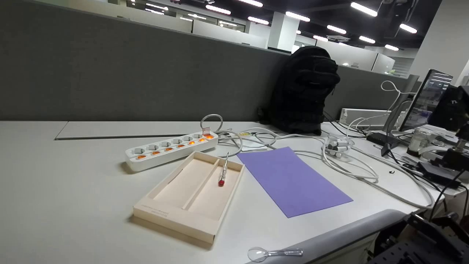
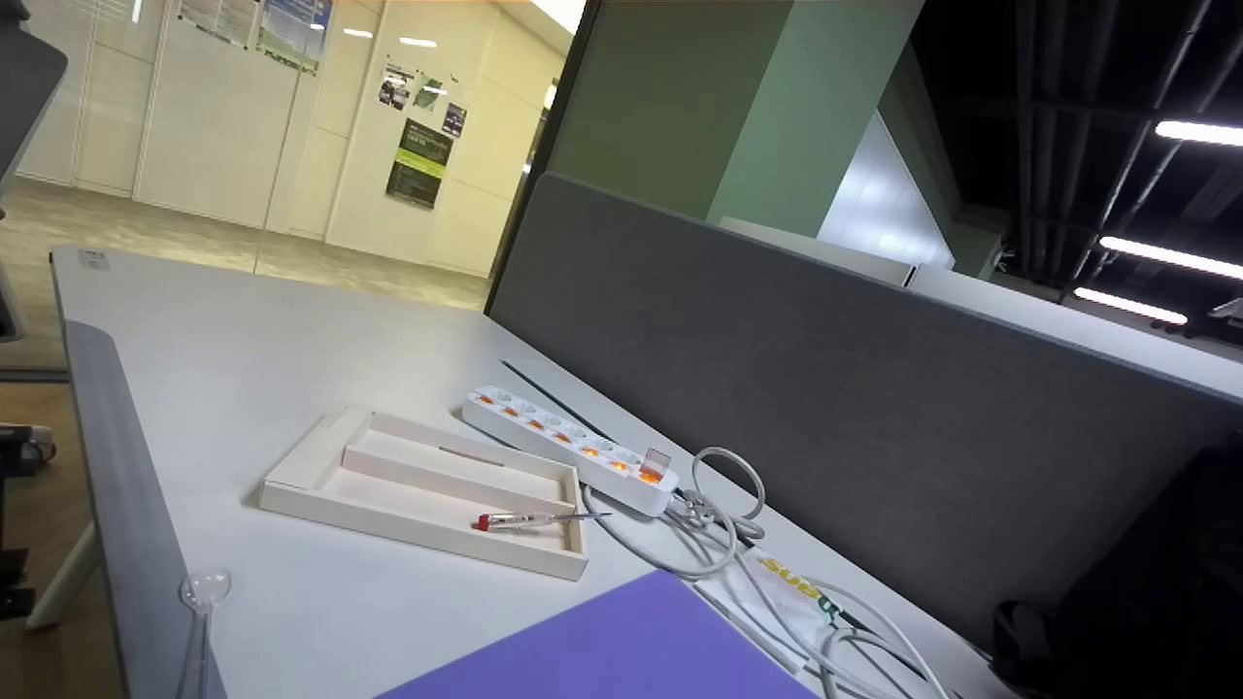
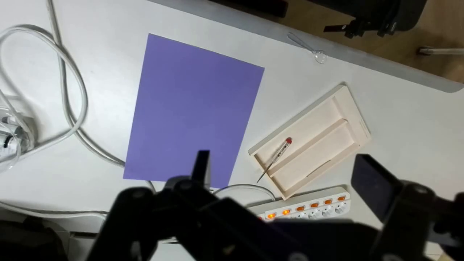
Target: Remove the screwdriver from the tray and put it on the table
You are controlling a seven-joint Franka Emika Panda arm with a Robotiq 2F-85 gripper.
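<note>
The gripper is wide apart and empty. The screwdriver leans in the tray, tip over the rim, away from the grey edge of the desk; likely light, stiff, slick: best pinched mid-handle.

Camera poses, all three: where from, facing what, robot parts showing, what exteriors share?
Wrist view: on the wrist, looking down at the tray and purple sheet; open gripper at bottom.
In an exterior view: higher than the table, facing across to the grey partition and black backpack; no gripper shows, dark hardware lower right unidentified.
In an exterior view: from the purple sheet's side, facing along the table toward wall posters; no gripper shows.
Both exterior views share: tray, screwdriver, power strip, transparent spoon.
</note>
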